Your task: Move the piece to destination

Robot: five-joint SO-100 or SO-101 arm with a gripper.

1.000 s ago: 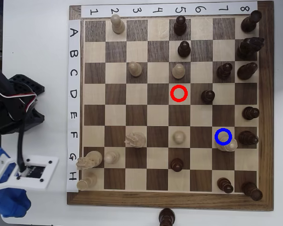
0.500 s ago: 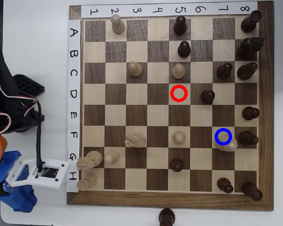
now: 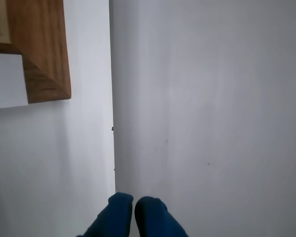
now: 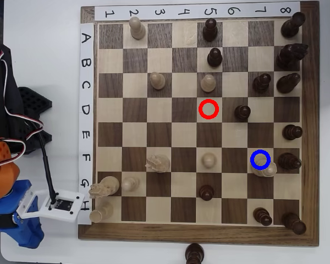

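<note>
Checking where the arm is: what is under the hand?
In the wrist view, white table lies under the shut hand; the board's wooden corner sits upper left. The fingertips cover the spot directly beneath them.

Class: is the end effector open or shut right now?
Shut: in the wrist view the end effector has its blue fingertips pressed together, nothing between them.

Board layout, overhead view: arm off the board's 9 o'clock edge.
The piece (image 4: 208, 160) sits on the board (image 4: 88, 234) at 4 o'clock from the destination (image 4: 260, 159), one square between them; another ring (image 4: 208, 109) lies at 10 o'clock from the piece; gripper (image 3: 133, 207) is over bare table (image 3: 212, 98), board corner at its 10 o'clock in the wrist view.
</note>
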